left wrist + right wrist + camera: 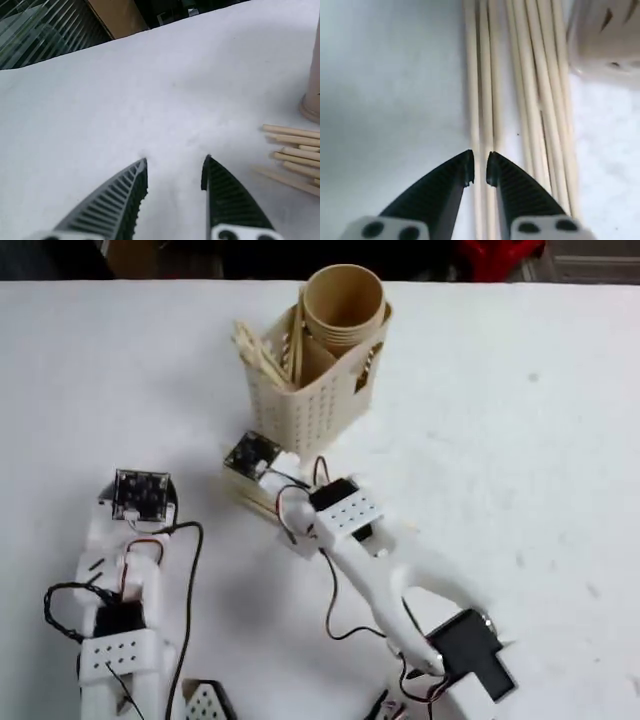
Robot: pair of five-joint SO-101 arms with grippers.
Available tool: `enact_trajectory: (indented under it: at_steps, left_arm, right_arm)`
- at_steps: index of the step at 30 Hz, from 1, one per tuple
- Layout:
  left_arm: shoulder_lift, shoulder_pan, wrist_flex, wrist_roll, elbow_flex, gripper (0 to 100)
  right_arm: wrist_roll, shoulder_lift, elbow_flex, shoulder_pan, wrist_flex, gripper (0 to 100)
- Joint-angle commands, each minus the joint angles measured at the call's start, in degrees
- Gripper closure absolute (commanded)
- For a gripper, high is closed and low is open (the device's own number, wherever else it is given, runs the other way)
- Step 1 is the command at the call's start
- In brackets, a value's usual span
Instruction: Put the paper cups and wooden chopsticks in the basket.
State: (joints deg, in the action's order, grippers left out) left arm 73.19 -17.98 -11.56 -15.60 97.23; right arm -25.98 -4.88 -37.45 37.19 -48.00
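Wooden chopsticks [535, 100]: a loose row lying flat and side by side on the table [520, 440], just in front of the basket, which stands near the middle of the far edge.
Right gripper [480, 170]: low over the row, its jaws drawn almost together on a single stick at the outer side of the bundle.
Grip risk: the pinch looks to sit toward one end of the stick, so it may pivot and droop when lifted, or slide out of the tips.
Neighbour risk: the next stick lies touching the pinched one; it could be dragged along, then drop or roll away.
Basket [310, 410]: upright, already holding a bunch of sticks [262, 355] on one side.
Paper cups [345, 300]: stacked inside the basket, rising above its rim.
Entry risk: a long stick carried level could catch the rim or the cup stack and tip the light basket; it probably needs to go in end first.
Left gripper [175, 159]: jaws wide apart over bare table, holding nothing, near the ends of the row.
Arm risk: the arms could crowd each other at the basket.
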Motion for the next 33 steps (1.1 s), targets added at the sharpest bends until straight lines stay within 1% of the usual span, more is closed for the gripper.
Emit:
enact_trajectory:
  at_steps: [1, 7, 12, 16, 17, 20, 22, 26, 33]
  left_arm:
    - [0.84, 0.57, -0.18, 0.44, 0.0, 81]
    - [0.84, 0.57, -0.18, 0.44, 0.0, 81]
    - [0.84, 0.57, -0.18, 0.44, 0.0, 81]
    - [0.84, 0.57, -0.18, 0.44, 0.0, 81]
    - [0.84, 0.57, -0.18, 0.44, 0.0, 81]
    - [0.84, 0.57, -0.18, 0.44, 0.0, 81]
    - [0.84, 0.57, -0.18, 0.44, 0.0, 81]
    - [0.84, 0.57, -0.18, 0.44, 0.0, 81]
    - [0.84, 0.57, -0.18, 0.44, 0.0, 81]
  right_arm:
    - [-2.73, 0.13, 0.26, -0.31, 1.27, 93.3]
    - [-3.96, 6.37, 1.85, 2.15, 1.36, 89.3]
    - [-3.69, 12.18, 6.07, 0.92, 0.4, 89.0]
    - [-3.6, 13.23, 7.65, 0.92, -2.15, 89.4]
    - [-3.6, 13.23, 7.65, 0.92, -2.42, 90.3]
    - [-3.6, 13.05, 7.65, 0.57, -2.42, 98.5]
    - [-3.52, 12.53, 7.65, 0.48, -2.86, 97.8]
    - [0.35, 5.41, 7.21, -0.31, -5.23, 98.1]
    - [2.9, -20.79, -4.13, -1.36, -4.0, 98.1]
